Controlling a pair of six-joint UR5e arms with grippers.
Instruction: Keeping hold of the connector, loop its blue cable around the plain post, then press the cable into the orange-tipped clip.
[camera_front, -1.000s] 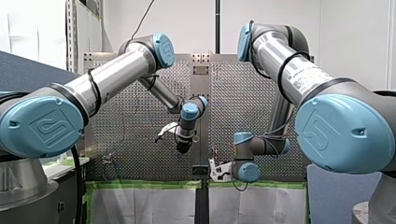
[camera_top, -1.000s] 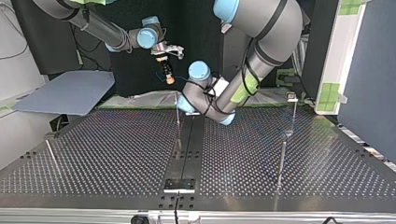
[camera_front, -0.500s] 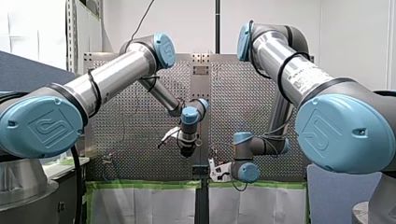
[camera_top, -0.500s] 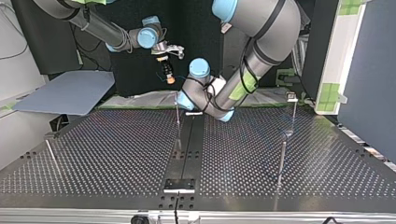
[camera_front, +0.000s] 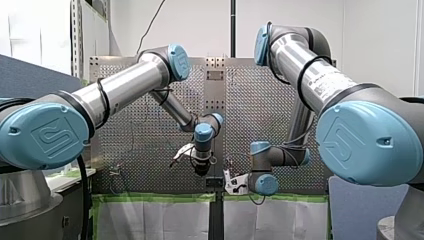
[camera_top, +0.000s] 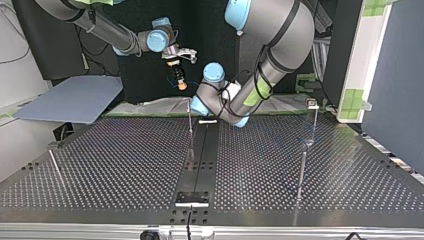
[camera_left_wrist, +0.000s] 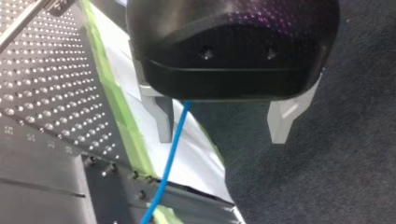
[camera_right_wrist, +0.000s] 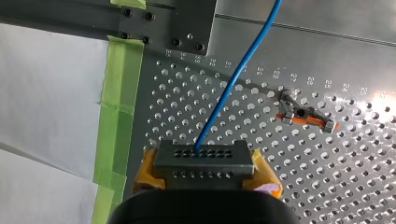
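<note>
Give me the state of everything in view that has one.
right claw: shut on the connector.
connector: held, cable side facing away from the claw.
blue cable: plugged into the connector, not in the clip.
orange-tipped clip: empty, no cable in it.
left claw: open, blue cable passing through the gap, not gripped.

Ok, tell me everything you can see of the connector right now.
The connector is a grey, metal-looking rectangular block with two rows of small holes. It is clamped between the yellow pads of my right gripper. The blue cable leaves one upper hole and runs off over the perforated table.
</note>
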